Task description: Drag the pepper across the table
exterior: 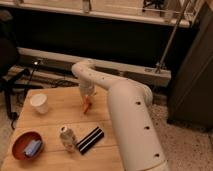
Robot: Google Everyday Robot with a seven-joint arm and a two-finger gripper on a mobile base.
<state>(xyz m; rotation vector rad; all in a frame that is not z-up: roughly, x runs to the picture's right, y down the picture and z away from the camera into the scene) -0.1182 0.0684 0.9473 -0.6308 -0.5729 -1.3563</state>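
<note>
End effector [86,99] is down over the far middle of the table [59,118], fingers drawn together, clamped on the top of the pepper [87,106]. The pepper pokes out just below, orange, tilted, its lower tip on or just above the wood, hard to say which. The white arm [125,112] arcs up from the end effector, bends at the far edge and swells into a thick column at the table's right side.

Off to the left, well apart from the pepper, stands a white cup [39,103], upright. Nearer the front, a silver can [66,138] sits just beside a black bar [90,140] that lies on a slant. Front left corner, a red bowl [21,146] with something blue [33,148] in it. Behind the table, a pale ledge [55,58] runs along a dark wall.
</note>
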